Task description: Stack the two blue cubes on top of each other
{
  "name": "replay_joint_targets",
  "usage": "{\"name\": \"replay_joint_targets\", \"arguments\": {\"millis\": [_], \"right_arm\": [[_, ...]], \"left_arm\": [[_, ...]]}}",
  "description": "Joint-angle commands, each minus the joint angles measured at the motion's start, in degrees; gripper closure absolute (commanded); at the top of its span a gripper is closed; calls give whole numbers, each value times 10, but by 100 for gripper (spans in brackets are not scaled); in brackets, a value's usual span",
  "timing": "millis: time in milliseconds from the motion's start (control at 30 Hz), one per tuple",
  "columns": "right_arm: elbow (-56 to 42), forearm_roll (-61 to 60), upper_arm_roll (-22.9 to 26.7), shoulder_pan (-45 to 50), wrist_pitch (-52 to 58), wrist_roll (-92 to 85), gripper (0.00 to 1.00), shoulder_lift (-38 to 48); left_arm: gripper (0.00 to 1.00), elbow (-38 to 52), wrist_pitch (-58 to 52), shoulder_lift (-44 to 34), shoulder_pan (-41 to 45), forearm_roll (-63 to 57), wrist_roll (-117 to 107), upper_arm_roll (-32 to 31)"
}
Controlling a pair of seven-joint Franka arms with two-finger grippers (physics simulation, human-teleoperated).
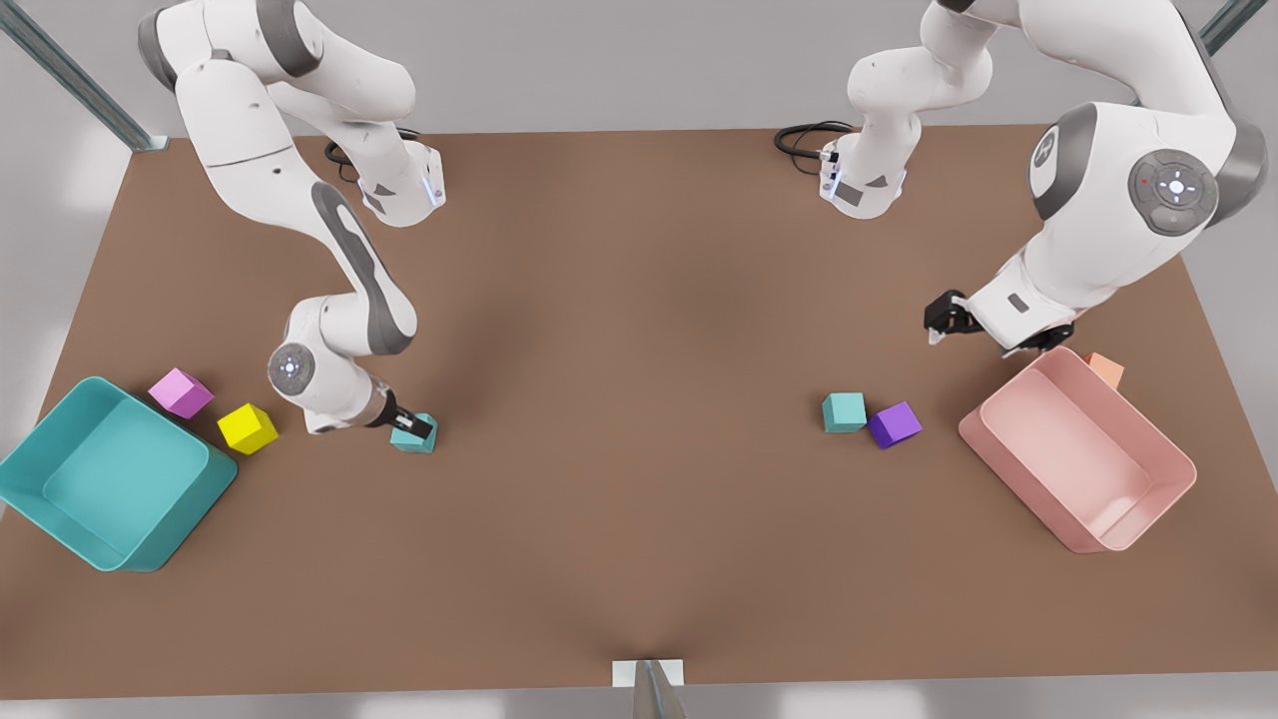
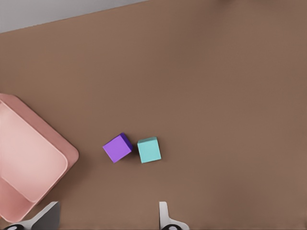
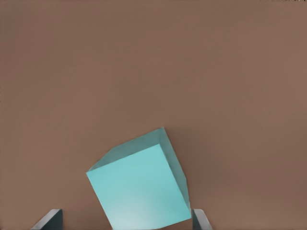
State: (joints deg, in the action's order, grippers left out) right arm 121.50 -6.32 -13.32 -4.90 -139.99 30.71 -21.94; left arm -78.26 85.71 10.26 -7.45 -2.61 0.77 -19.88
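1. We are looking down on a brown table (image 1: 639,300) with two white arms mounted along its far edge.
2. The right gripper (image 1: 411,427) is reaching down over the first blue cube (image 1: 417,437), which is sitting toward the table end with the teal bin (image 1: 215,469), a little apart from a yellow cube (image 1: 248,427).
3. In the right wrist view its jaws are standing wide on either side of this blue cube (image 3: 139,187). One finger is looking close to a face, and the other is showing a clear gap, so nothing is being held.
4. The second blue cube (image 1: 844,411) is resting toward the opposite end of the table, just beside a purple cube (image 1: 894,424). We cannot tell whether they are touching.
5. The left gripper (image 1: 939,325) is waiting above the table near the pink bin (image 1: 1178,479), its jaws wide and empty.
6. What we are judging could go wrong:
   - The first cube is sitting turned relative to the right jaws, so closing now is likely to press on its corners, twisting it or squeezing it out.
   - The uneven gaps mean one finger may push the cube sideways before the other meets it.
   - The carry across the table is long, so a weak grip risks a drop.
   - Setting down beside the purple cube risks a finger knocking it, or shoving the lower blue cube, leaving the stack off-centre and toppling.
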Motion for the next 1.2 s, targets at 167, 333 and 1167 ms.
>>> {"name": "replay_joint_targets", "arguments": {"millis": [167,333,1167], "right_arm": [[-6,4,1,2,-14,-6,0,-19],[-6,4,6,1,-12,-17,0,-15],[-33,76,6,1,-21,-148,0,-67]], "left_arm": [[0,0,-11,-1,0,1,-1,-1],[0,0,-11,-2,0,-1,-1,-1],[0,46,-69,-5,-25,-4,-96,-40]]}}
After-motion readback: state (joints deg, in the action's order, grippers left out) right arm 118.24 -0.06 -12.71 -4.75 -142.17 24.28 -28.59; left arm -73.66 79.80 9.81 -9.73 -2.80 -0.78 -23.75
